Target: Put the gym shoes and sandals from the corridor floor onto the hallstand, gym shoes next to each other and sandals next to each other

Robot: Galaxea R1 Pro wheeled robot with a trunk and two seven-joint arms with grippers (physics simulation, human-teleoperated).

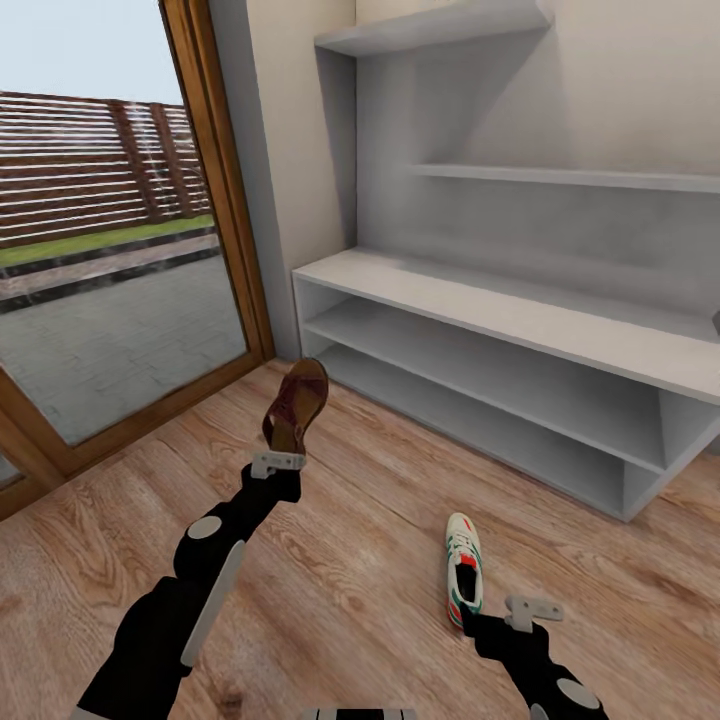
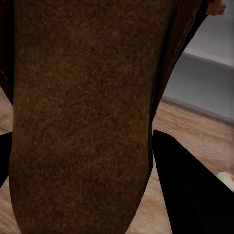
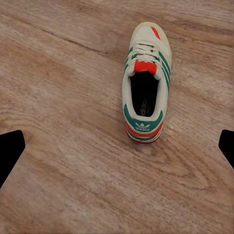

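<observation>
Holding one sandal (image 1: 296, 405) clamped upright in our left gripper (image 1: 278, 462), above the corridor floor (image 1: 360, 560) and short of the hallstand (image 1: 520, 330), we should carry it level onto a shelf, leaving room beside it for its mate. Our right gripper (image 1: 505, 615) hovers spread wide over a gym shoe (image 3: 145, 81), white with green stripes and red accents, lying on the planks.

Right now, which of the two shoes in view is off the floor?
The brown sandal, gripped by the left gripper and raised in front of the hallstand. The white gym shoe lies flat on the floor near the open right gripper.
</observation>
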